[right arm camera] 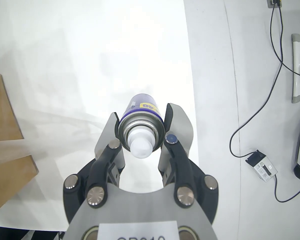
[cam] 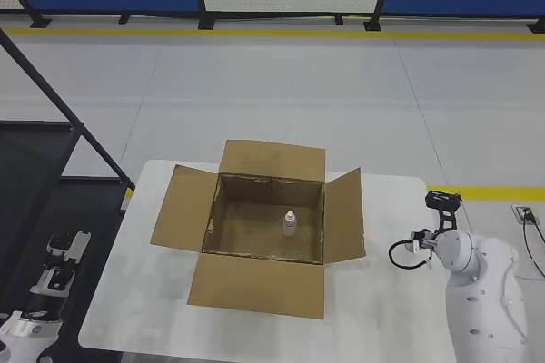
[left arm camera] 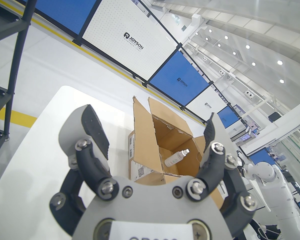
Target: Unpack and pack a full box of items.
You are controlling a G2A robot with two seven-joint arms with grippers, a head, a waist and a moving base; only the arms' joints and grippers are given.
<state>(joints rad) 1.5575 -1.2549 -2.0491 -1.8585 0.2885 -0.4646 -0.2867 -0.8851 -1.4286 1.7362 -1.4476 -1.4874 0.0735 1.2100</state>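
An open cardboard box (cam: pixel 272 163) sits mid-table on the white table (cam: pixel 372 299), all its flaps folded out. One small white bottle (cam: pixel 291 222) stands inside it, and it appears again in the left wrist view (left arm camera: pixel 177 157) past the box's flap (left arm camera: pixel 142 136). My right gripper (right arm camera: pixel 141 112) is shut on a purple spray can (right arm camera: pixel 145 106) with a white nozzle, over the table to the right of the box and near the table's right edge. In the top view that gripper (cam: pixel 420 243) is right of the box. My left gripper (left arm camera: pixel 150 118) stands open and empty, off the table's left side (cam: pixel 68 240).
A black metal frame (cam: pixel 36 82) stands left of the table, close to my left arm. On the floor beyond the table's right edge lie a cable and a small power box (right arm camera: pixel 261 168). A box flap (right arm camera: pixel 0 116) lies left of the can.
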